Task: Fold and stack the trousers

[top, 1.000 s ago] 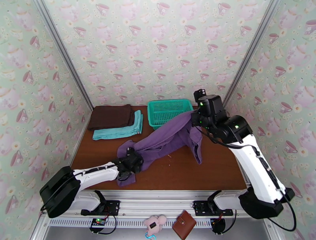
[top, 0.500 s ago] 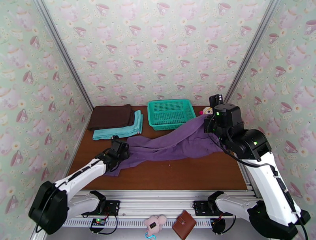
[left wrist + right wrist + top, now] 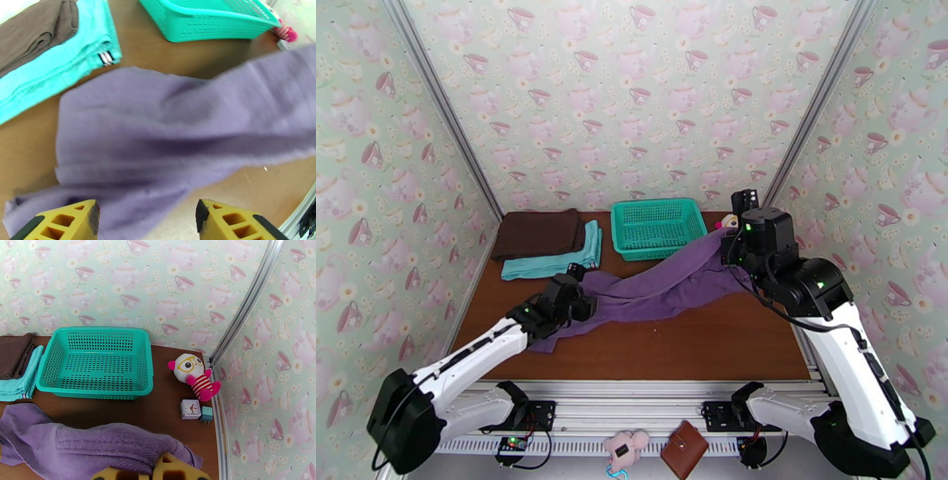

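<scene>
draping from right pincer [image 3: 152,473], trousers [image 3: 663,284] under spread left pincer [image 3: 147,211]

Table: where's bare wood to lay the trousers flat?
Widest bare table: the near strip between the trousers and the front edge. A smaller patch lies left, on the near side of the teal garment. Back is crowded: brown garment, basket, plush toy, clock.
</scene>
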`<state>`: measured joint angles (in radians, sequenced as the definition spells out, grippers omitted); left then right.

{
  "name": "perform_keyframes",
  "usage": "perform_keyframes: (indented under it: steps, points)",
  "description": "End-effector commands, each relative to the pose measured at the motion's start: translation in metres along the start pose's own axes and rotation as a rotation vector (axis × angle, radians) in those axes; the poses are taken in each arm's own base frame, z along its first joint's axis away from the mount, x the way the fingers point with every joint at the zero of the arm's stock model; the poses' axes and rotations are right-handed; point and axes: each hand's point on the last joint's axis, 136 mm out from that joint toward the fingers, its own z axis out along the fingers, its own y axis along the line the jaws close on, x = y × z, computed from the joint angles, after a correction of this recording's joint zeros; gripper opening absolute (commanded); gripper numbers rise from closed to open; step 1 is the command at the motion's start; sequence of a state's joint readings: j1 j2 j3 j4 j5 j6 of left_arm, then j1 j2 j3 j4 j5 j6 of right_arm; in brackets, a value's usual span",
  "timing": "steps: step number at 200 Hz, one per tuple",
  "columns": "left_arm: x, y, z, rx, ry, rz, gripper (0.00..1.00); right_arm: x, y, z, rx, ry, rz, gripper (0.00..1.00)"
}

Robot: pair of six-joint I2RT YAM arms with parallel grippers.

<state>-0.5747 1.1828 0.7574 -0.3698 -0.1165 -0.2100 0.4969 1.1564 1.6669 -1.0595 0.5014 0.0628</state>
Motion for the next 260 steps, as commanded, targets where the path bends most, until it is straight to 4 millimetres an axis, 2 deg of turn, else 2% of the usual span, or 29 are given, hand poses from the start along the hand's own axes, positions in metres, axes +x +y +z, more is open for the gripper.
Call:
perform_keyframes:
  steps: [1,12,29,66,80,94,121,150,182,212,222,230,236,241,242,248,260]
  points:
    - [-0.013,-0.016,-0.002,0.059,-0.017,0.142,0.70,-0.014,-0.007,-0.009,0.010,-0.070,0.030,0.00]
    - [-0.020,-0.021,-0.002,0.080,-0.056,0.227,0.67,-0.014,-0.007,-0.008,0.010,-0.069,0.029,0.00]
    - [-0.017,-0.040,-0.002,0.173,-0.115,0.431,0.64,-0.014,-0.008,-0.008,0.013,-0.068,0.029,0.00]
    - [-0.015,-0.057,-0.019,0.277,-0.342,0.780,0.68,-0.012,-0.006,-0.004,0.012,-0.058,0.023,0.00]
    - [-0.025,-0.052,-0.020,0.315,-0.368,0.780,0.67,-0.012,-0.005,-0.004,0.008,-0.058,0.023,0.00]
    - [-0.030,-0.049,-0.014,0.343,-0.356,0.789,0.67,-0.012,-0.006,-0.004,0.011,-0.060,0.027,0.00]
    - [-0.024,-0.051,0.006,0.369,-0.305,0.851,0.66,-0.012,-0.008,-0.005,0.015,-0.060,0.026,0.00]
    - [-0.015,-0.057,0.011,0.432,-0.269,0.872,0.65,-0.012,-0.010,-0.005,0.022,-0.062,0.025,0.00]
    - [-0.014,-0.052,0.020,0.410,-0.247,0.871,0.65,-0.012,-0.007,-0.003,0.016,-0.056,0.026,0.00]
    - [-0.007,-0.046,0.039,0.384,-0.199,0.882,0.63,-0.012,-0.007,-0.002,0.014,-0.055,0.027,0.00]
    - [-0.004,-0.047,0.041,0.393,-0.188,0.885,0.58,-0.012,-0.008,-0.002,0.019,-0.055,0.027,0.00]
    - [-0.003,-0.047,0.042,0.400,-0.183,0.885,0.50,-0.013,-0.009,-0.002,0.021,-0.056,0.028,0.00]
    - [-0.002,-0.048,0.041,0.405,-0.178,0.888,0.37,-0.013,-0.010,-0.002,0.024,-0.057,0.032,0.00]
    - [-0.003,-0.047,0.039,0.402,-0.174,0.890,0.22,-0.013,-0.012,-0.001,0.029,-0.057,0.039,0.00]
    - [-0.003,-0.047,0.039,0.399,-0.175,0.890,0.22,-0.013,-0.012,-0.001,0.029,-0.056,0.039,0.00]
    - [-0.007,-0.042,0.039,0.368,-0.178,0.890,0.00,-0.014,-0.013,0.001,0.030,-0.054,0.048,0.00]
    - [-0.020,-0.028,0.038,0.267,-0.198,0.876,0.00,-0.015,-0.017,0.008,0.034,-0.048,0.070,0.00]
